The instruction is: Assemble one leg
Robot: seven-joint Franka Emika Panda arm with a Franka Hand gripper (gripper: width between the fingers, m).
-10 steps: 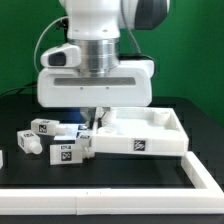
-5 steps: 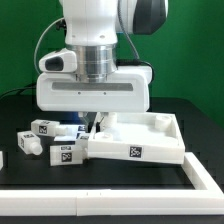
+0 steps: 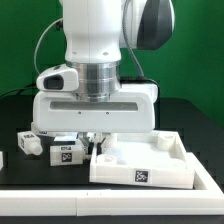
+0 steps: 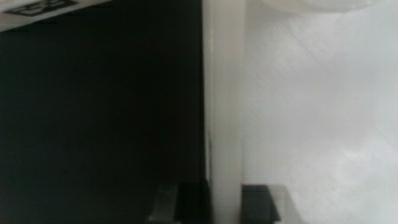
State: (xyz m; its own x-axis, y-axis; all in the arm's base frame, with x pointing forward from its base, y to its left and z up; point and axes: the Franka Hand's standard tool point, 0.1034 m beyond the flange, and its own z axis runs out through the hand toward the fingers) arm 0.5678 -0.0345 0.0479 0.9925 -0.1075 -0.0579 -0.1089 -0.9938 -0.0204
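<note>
My gripper (image 3: 97,141) is shut on the left rim wall of the large flat white panel (image 3: 140,168), which lies slightly skewed to the front edge of the black table. In the wrist view the rim wall (image 4: 217,100) runs between my two dark fingers (image 4: 171,205), with the gripper (image 4: 217,205) closed around it. Three legs, small white posts with marker tags, lie to the exterior view's left of the panel: one (image 3: 66,154) close to it, one (image 3: 38,141) behind that and one mostly hidden by the hand. The hand hides the panel's back left corner.
Another white part (image 3: 2,158) shows at the exterior view's left edge. A long white rail (image 3: 100,205) runs along the table's front. A green wall stands behind the arm.
The hand has moved toward the front with the panel in it. The panel is still slightly skewed to the table's front.
</note>
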